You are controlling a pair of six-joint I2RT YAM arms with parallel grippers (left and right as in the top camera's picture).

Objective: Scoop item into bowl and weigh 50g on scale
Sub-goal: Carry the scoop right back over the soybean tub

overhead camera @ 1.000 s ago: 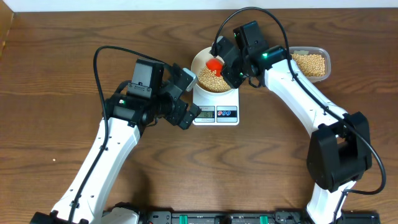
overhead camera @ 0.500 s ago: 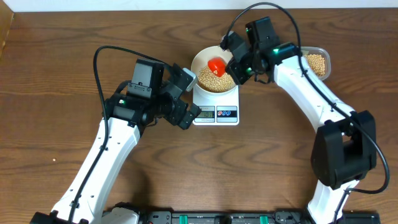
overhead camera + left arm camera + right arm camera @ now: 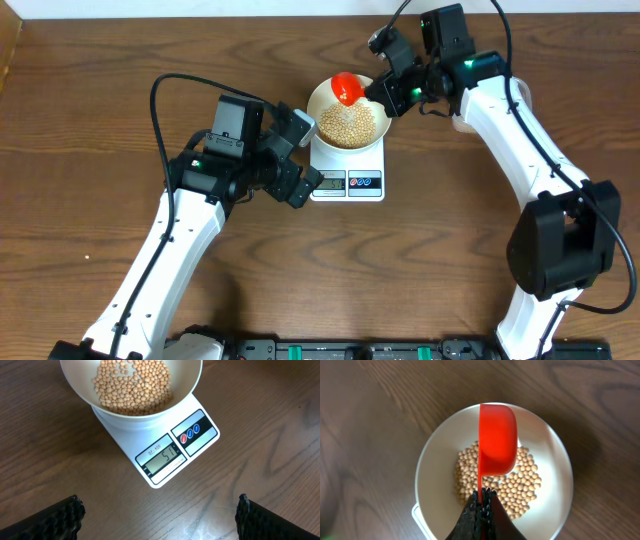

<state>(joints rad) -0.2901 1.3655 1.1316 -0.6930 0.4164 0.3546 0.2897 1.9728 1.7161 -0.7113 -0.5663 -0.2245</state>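
Where the wood-grain counter (image 3: 90, 150) meets its far middle, one white scale (image 3: 156, 450) stands with one cream bowl (image 3: 426, 462) set on its platform, the bowl covering most of the top and leaving the front panel bare. Beans (image 3: 132, 385): pale tan, round, many, lying as a loose shallow layer across the bottom of the bowl; none seen on the counter. Front panel, left wrist view: grey display (image 3: 163, 458) that appears to read 51, with one red and two blue round buttons (image 3: 190, 434) just beside it. Scoop (image 3: 496, 442): red plastic, small cup with a thin flat handle, held over the far part of the bowl near the rim, clear of the beans; whether it holds any beans cannot be told, as its hollow faces away from the cameras. Right claw (image 3: 480, 506): closed narrowly on the end of the scoop handle, fingers pressed together with the red strip between them, hovering above the near side of the bowl in its own view. Left claw (image 3: 310, 158): spread wide, holding nothing, poised just beside the left of the scale and facing it, both black fingertips (image 3: 64, 516) at the lower corners of its own view, apart from scale and bowl.
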